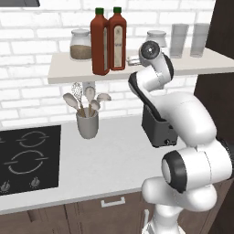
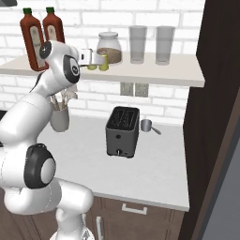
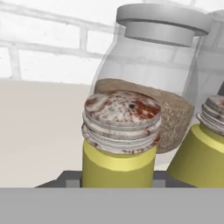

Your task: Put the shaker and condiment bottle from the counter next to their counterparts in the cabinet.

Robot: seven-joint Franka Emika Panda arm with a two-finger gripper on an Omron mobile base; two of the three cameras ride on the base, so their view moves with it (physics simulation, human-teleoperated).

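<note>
The white arm rises from its base, bends at the elbow, and reaches level over the long white wall shelf (image 2: 154, 70), its claw (image 2: 96, 59) pointing along the board with its fingers clamped on the tiny yellow shaker with a mottled tan-pink cap (image 3: 119, 144). Just beside the claw stands the twin yellow shaker (image 3: 205, 148), with a glass jar of brown powder (image 3: 151, 83) directly beyond. Behind the wrist stand the red-brown condiment bottle (image 1: 99, 42) and the labelled red bottle (image 1: 117, 40).
</note>
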